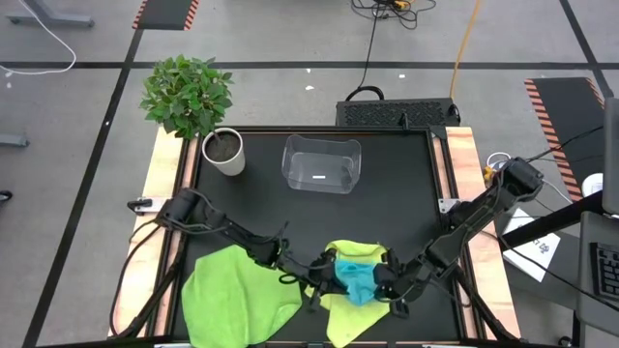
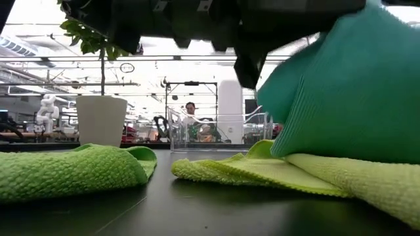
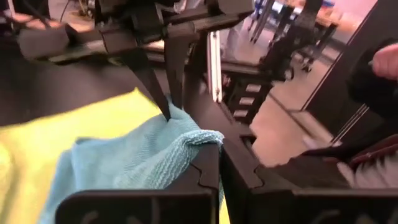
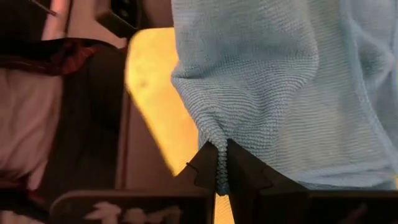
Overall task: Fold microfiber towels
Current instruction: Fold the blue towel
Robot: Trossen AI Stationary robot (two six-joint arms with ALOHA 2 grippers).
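A black surface [image 1: 387, 208] with pale wooden edges is seen from above, set on a grey floor crossed by dark lines and cables. At the back left a white pot [image 1: 224, 152] with a leafy plant [image 1: 187, 94] is stood; just right of it a clear bin [image 1: 321, 162] of rounded, glossy plastic is placed. Through the low view a bright workshop is made out beyond the bin, and a person [image 2: 190, 113] is glimpsed far off.

Three towels are gathered at the front edge. The green towel [image 1: 237, 295] is spread in soft, rumpled folds at front left, its nubbly weave shown close in the low view. The yellow towel [image 1: 360, 290] is laid at front centre, well apart from the bin. On top of it the blue towel [image 1: 356, 281] is bunched, finely ribbed, and is lifted into a peak.

The left gripper [image 3: 219, 149] is brought together on a corner of the blue towel, fingers [image 3: 199, 177] clamped on the cloth. The right gripper [image 4: 222, 163] is likewise pinched tight on another bunched edge of the blue towel, the fabric gathered into pleats between its fingers [image 4: 249, 174].
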